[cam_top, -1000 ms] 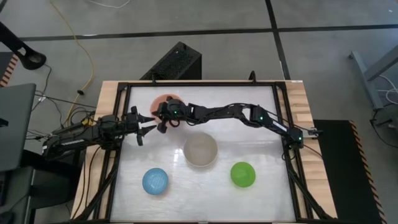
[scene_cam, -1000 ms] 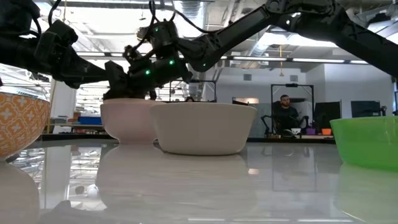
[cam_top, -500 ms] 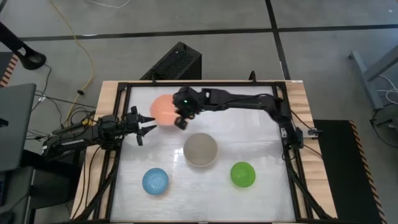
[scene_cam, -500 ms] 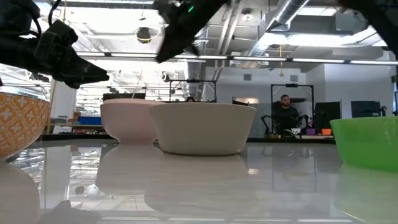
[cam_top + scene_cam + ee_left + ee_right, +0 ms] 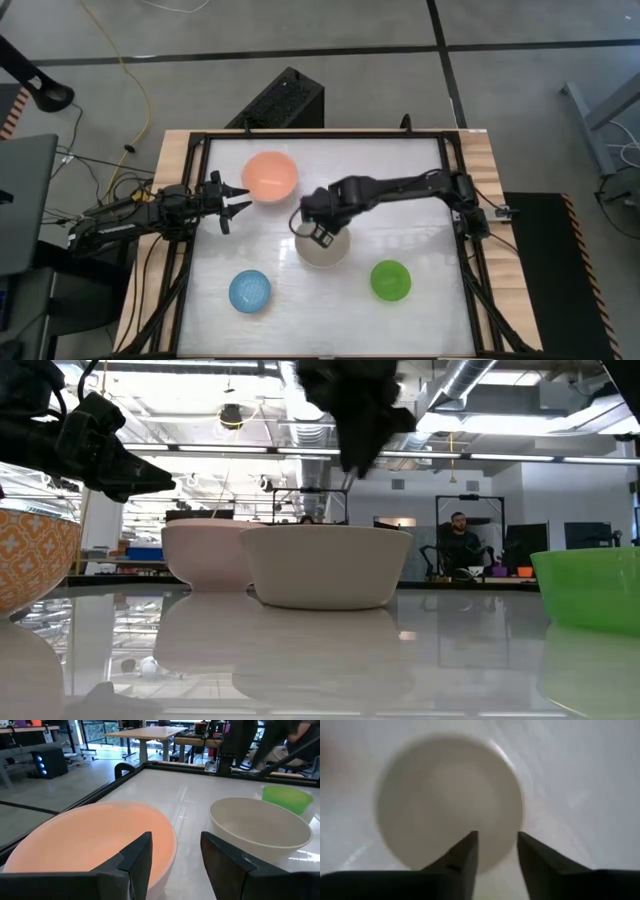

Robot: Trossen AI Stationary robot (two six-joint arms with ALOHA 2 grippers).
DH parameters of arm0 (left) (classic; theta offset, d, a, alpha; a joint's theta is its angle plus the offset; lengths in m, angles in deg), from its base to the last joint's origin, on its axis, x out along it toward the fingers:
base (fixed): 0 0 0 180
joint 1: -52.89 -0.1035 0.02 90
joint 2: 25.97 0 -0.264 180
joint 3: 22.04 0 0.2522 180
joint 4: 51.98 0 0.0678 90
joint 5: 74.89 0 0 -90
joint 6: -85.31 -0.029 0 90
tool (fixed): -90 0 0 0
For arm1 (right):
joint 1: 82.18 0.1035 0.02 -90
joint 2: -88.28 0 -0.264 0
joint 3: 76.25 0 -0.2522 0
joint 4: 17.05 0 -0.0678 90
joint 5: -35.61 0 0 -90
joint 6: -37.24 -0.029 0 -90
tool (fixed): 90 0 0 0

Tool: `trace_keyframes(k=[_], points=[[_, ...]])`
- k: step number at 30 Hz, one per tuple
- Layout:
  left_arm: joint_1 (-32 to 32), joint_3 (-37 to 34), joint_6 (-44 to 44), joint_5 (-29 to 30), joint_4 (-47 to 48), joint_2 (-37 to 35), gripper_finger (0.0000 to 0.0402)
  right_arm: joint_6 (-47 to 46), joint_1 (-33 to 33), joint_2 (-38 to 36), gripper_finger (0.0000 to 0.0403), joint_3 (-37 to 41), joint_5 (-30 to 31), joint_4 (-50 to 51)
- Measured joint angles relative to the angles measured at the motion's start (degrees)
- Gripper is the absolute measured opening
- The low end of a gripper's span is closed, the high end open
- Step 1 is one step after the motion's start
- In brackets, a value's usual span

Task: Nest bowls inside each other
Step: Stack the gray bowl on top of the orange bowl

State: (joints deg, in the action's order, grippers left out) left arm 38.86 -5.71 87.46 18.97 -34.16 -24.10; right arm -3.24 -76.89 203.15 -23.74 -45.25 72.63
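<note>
a lab: exposed ceiling ducts [image 5: 470, 380], desks [image 5: 145, 732], monitors [image 5: 585, 535].

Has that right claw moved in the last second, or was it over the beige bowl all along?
Yes. The right gripper has moved from the salmon bowl toward the table's front, and now hangs over the grey-beige bowl, jaws apart, empty.

Round bright green plastic bowl [image 5: 590, 588]: being cropped by the low view's edge. Round grey-beige plastic bowl [image 5: 447, 800]: appearing blurred in right wrist view.
</note>
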Motion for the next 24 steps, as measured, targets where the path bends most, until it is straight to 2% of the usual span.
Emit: trace_keyframes(k=[5, 8, 13, 24], points=[[0.01, 0.00, 0.01, 0.01, 0.00, 0.00, 0.0158, -1.87, 0.98, -2.48, 0.0243, 8.41, 2.77, 0.00], [0.01, 0.01, 0.01, 0.01, 0.00, 0.00, 0.0158, -2.66, 0.33, -5.20, 0.0270, 14.56, 2.73, -4.80], [0.01, 0.00, 0.01, -0.01, 0.00, 0.00, 0.0158, -4.31, -1.18, -8.01, 0.0276, 24.02, 0.56, -16.89], [0.01, 0.00, 0.00, 0.00, 0.00, 0.00, 0.0158, -6.16, -2.25, -7.58, 0.0273, 31.79, 1.37, -27.04]])
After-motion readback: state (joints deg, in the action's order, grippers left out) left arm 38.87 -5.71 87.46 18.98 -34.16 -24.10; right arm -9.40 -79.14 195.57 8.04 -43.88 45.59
